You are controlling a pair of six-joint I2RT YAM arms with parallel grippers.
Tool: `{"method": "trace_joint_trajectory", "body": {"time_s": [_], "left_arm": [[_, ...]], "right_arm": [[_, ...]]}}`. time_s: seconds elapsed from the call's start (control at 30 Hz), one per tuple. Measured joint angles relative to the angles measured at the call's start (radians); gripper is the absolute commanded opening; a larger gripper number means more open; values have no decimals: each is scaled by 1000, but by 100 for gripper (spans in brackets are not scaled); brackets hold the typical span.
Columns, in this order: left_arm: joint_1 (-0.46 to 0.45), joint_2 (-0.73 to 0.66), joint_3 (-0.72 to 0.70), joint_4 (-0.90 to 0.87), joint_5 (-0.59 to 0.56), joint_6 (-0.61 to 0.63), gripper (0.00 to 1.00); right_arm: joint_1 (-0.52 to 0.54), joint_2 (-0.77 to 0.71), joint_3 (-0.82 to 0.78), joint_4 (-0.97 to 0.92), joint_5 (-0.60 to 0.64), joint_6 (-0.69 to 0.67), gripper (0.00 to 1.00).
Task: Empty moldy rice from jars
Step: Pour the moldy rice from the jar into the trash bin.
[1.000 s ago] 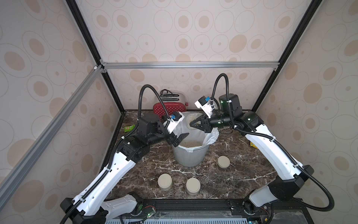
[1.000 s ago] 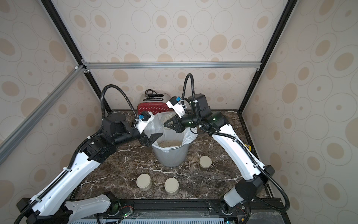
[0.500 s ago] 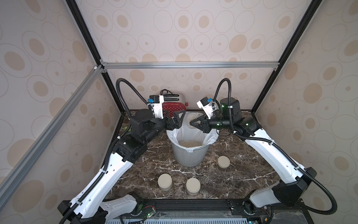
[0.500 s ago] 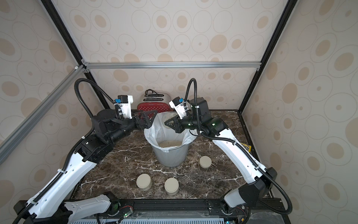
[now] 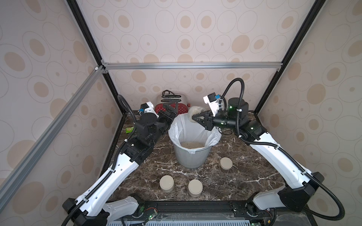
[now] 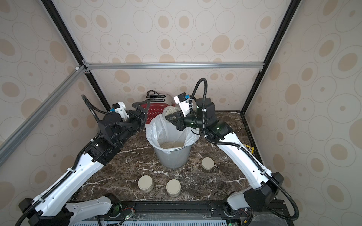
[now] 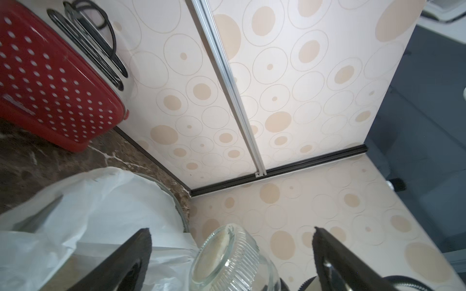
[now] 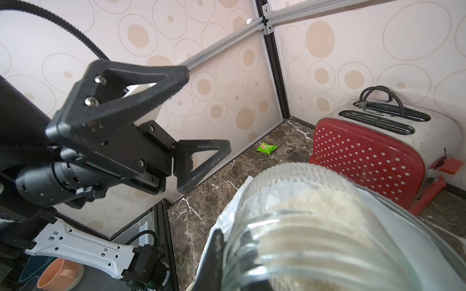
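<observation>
Beige circle-patterned walls [image 5: 176, 39] enclose a dark marble tabletop [image 5: 235, 185].

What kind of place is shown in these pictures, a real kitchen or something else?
Probably a mock kitchen built as a robot test booth: a red toaster stands on a marble-pattern countertop, yet the wallpapered panels sit in an aluminium frame.

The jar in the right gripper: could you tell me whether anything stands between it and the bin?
Nothing visible does. The jar hangs tipped above the bin, at its far rim, in the right gripper; the left gripper stands open beside it.
</observation>
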Motion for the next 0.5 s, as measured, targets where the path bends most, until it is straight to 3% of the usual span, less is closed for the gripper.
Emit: {"method": "trace_joint_trajectory", "body": {"time_s": [0.2,0.5], "left_arm": [[0,89,-5,48,68,-210,99],[-2,182,6,72,159,-352,99]], "right_arm": [[16,0,-10,63,0,28,0],[30,7,-28,125,-1,56,0]]}}
